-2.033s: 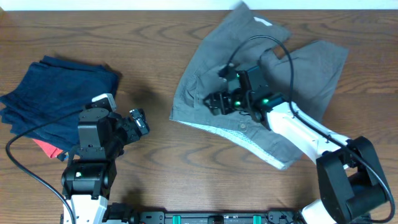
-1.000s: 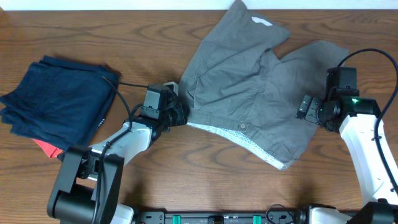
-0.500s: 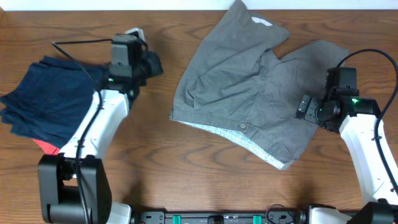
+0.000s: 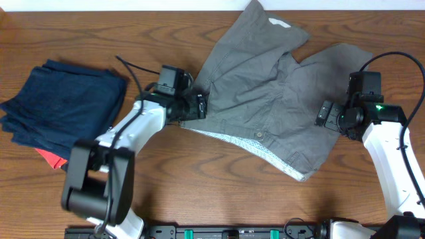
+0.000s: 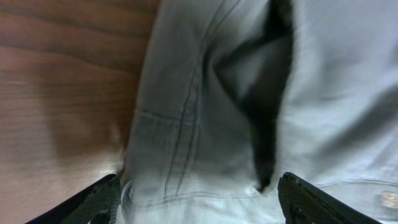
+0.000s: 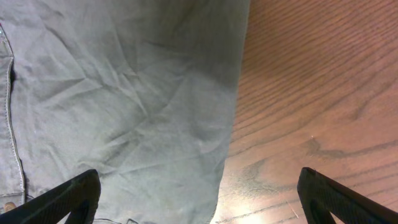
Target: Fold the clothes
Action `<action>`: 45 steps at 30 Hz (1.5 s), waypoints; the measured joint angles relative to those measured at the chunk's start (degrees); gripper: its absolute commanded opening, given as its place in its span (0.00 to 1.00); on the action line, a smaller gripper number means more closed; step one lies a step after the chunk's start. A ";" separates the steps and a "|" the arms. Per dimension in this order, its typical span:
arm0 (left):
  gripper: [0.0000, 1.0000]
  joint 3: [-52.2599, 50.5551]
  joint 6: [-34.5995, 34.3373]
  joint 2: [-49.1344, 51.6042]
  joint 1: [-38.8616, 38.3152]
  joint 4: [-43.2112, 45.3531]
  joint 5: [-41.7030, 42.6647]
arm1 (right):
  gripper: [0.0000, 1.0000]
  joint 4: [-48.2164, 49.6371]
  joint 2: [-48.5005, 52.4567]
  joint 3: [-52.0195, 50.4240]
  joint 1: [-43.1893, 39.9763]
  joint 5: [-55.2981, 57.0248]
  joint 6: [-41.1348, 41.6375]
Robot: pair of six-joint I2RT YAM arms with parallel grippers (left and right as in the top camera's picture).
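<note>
While the grey shorts (image 4: 265, 93) lie spread on the counter (image 4: 199, 192), waistband nearest the robot, the left jaws gape at its left corner. The right jaws, also released, overhang the right leg's edge.

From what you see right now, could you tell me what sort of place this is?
Probably a robotics lab bench for laundry folding: wooden table, left arm and right arm at its edge, grey shorts spread out, navy garments stacked.
</note>
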 measured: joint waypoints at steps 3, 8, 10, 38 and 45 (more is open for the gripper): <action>0.34 0.00 0.55 3.26 -0.11 2.97 -0.72 | 0.99 -0.07 0.00 0.00 0.00 0.00 0.00; 0.06 0.11 1.40 3.74 0.33 9.49 -1.75 | 0.99 -0.26 0.00 0.00 0.00 0.00 0.00; 0.06 1.31 1.40 3.74 0.85 10.12 -2.78 | 0.99 -0.26 0.00 0.00 0.00 0.00 0.00; 0.98 20.41 -3.02 2.45 1.90 -41.86 6.10 | 0.99 0.37 0.00 0.00 0.00 0.00 0.00; 0.99 10.78 -14.16 2.45 -7.87 -27.98 6.86 | 0.99 -0.07 0.00 0.00 0.00 -0.02 0.00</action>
